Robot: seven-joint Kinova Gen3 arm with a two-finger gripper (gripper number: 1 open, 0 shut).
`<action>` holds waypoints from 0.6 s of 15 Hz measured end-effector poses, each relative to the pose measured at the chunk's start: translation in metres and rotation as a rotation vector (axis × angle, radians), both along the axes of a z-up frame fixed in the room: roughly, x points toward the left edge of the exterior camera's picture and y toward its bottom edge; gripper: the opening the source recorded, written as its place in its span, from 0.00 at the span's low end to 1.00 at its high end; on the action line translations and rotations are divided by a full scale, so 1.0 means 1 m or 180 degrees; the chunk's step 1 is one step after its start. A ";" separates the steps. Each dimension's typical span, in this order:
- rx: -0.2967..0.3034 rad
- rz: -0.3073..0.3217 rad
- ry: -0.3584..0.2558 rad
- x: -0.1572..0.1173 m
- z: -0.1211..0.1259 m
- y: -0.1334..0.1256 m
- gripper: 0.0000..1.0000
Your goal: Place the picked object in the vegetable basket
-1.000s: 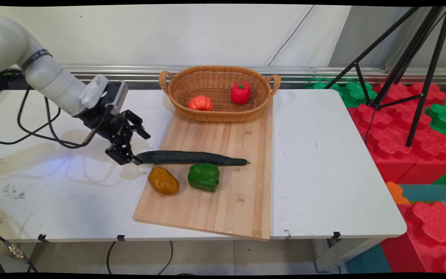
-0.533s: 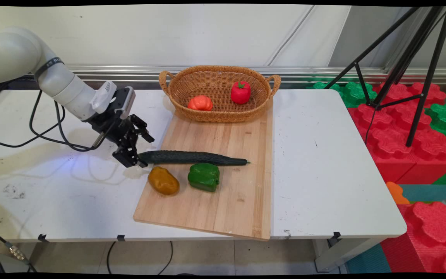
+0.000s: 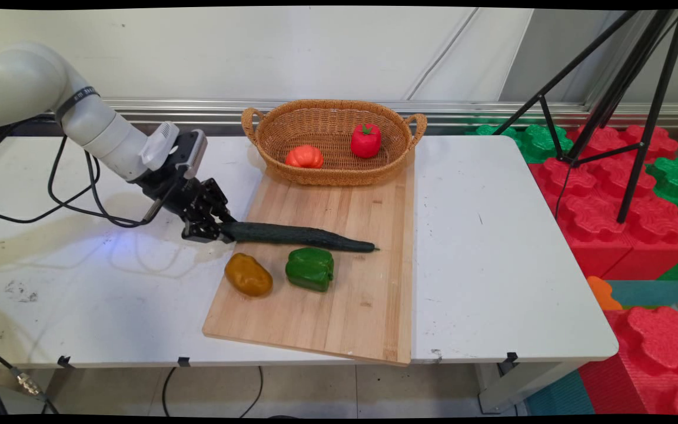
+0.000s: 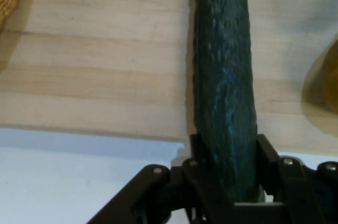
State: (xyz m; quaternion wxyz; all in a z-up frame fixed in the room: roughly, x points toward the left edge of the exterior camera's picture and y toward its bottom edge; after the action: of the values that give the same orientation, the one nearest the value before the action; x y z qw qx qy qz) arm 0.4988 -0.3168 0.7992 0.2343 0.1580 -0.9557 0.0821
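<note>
Wooden cutting board (image 3: 339,282) at frame centre carries the long dark-green cucumber (image 3: 298,237), lying left of centre. It looks stiff, bumpy-skinned and light, unlikely to droop when held by its end. The gripper (image 3: 214,231) has its jaws closed snugly around that left end.

The tool (image 3: 216,231) has closed on the cucumber's (image 3: 298,236) left end.
</note>
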 end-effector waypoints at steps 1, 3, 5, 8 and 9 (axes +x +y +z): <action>-0.0003 0.0004 0.0002 0.001 0.001 0.000 0.00; -0.0012 0.0018 0.0017 0.005 0.004 0.001 0.00; -0.0028 0.0029 0.0048 0.009 0.009 0.002 0.00; -0.0060 0.0057 0.0143 0.016 0.024 0.005 0.00; -0.0069 0.0064 0.0173 0.019 0.031 0.007 0.00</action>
State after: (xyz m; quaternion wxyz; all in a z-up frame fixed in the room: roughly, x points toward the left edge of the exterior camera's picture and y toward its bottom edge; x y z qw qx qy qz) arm 0.5182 -0.3102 0.8300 0.2611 0.1672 -0.9464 0.0904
